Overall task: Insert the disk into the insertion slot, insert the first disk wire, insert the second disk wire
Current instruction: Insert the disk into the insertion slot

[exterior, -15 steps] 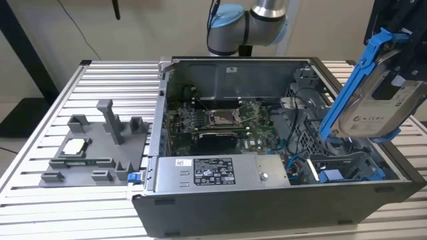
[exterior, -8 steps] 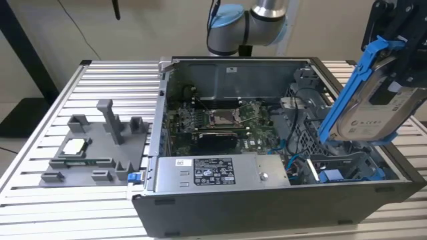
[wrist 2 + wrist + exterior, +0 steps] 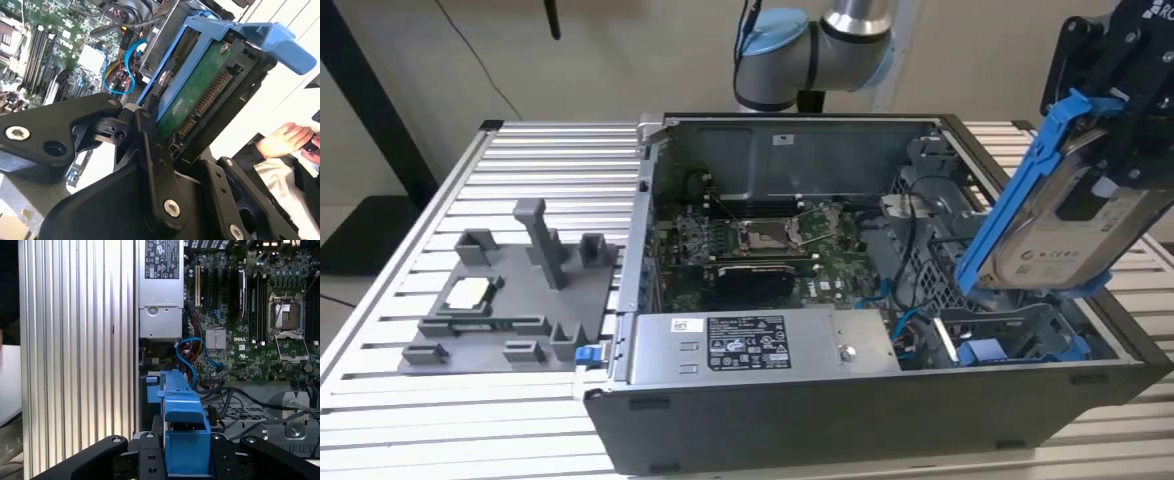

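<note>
Case (image 3: 854, 420) below, disk (image 3: 1062, 245) (tilted) in claw (image 3: 185, 456)

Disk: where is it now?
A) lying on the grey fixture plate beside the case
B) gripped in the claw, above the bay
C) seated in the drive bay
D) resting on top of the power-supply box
B: the claw is clamped on the disk, which hangs tilted in its blue carrier over the insertion slot at the exterior view's right, not yet in it.

Disk (image 3: 1062, 236) tilted above insertion slot (image 3: 1003, 332)
</note>
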Available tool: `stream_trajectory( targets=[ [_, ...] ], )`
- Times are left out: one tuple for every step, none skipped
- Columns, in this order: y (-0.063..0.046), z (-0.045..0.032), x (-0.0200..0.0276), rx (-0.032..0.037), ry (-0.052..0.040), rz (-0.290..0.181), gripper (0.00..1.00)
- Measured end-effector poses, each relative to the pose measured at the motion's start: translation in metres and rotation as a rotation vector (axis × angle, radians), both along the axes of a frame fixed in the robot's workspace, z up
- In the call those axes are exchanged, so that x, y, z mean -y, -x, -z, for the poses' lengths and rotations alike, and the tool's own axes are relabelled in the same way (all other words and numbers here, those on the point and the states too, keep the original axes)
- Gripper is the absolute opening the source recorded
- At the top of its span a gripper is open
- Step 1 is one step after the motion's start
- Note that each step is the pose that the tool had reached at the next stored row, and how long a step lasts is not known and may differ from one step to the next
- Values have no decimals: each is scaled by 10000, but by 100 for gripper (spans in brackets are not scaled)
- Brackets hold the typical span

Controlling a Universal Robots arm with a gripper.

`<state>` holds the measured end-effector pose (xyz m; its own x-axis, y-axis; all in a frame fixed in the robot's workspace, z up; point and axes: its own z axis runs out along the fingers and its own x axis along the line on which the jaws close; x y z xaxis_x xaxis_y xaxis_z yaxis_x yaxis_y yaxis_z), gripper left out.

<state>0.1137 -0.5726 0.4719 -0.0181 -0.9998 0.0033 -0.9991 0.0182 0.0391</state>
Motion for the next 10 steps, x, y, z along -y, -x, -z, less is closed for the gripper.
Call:
stream_trajectory(
  targets=[
    [-3,12,0,1,-1,1,32],
    [-6,24,0,4,-3,1,32],
    [-9,36,0,6,-5,1,32],
    [-12,47,0,8,-7,0,32],
    [-14,59,0,12,-7,1,32],
    [-16,70,0,15,-8,1,32],
    [-19,82,0,19,-10,1,32],
    [-21,93,0,24,-11,1,32],
    [-22,103,0,30,-12,0,32],
    [-22,110,0,33,-16,0,32]
  ],
)
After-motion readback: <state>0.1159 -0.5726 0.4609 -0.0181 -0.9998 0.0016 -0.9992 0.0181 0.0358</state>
